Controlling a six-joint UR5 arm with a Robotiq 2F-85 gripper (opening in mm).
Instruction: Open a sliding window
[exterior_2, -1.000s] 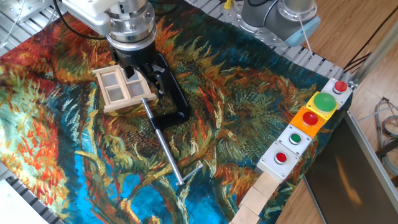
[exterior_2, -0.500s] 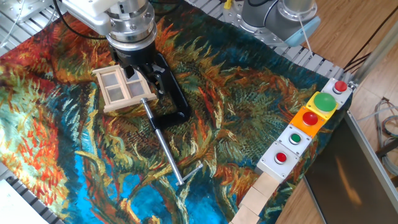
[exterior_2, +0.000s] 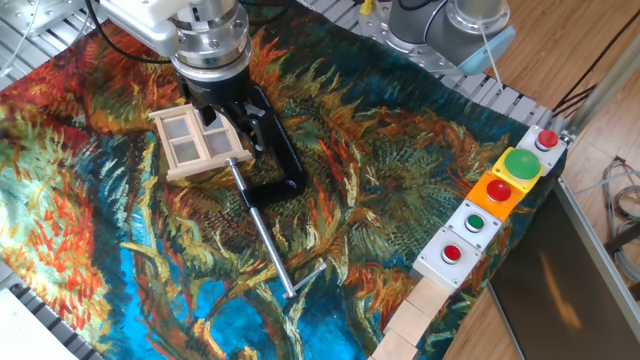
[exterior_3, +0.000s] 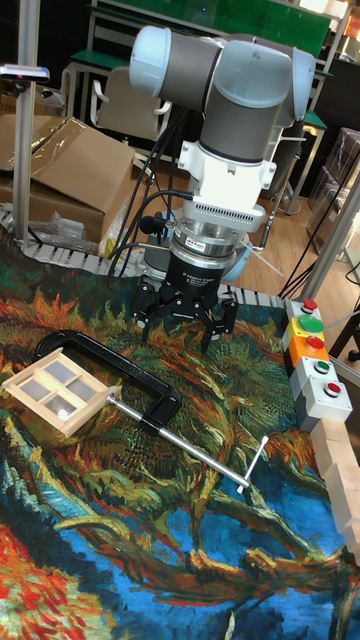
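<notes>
Lower the wide-open, empty gripper (exterior_3: 187, 335) toward the sliding window (exterior_3: 60, 388), lying just below and to one side, held by the black C-clamp (exterior_3: 150, 385), then push one sash squarely along its track. Beware snagging the painted cloth (exterior_3: 200, 520) underneath; button boxes (exterior_3: 318, 375) well off opposite, cardboard box (exterior_3: 70, 180) behind.

1. I'm seeing the black C-clamp (exterior_2: 283, 150) touching the sliding window's (exterior_2: 198, 143) right edge in the fixed view, blocking that side.
2. Its rod (exterior_2: 270, 243) is stretching across the cloth (exterior_2: 80, 220) frontward.
3. Open cloth is lying left of the window.
</notes>
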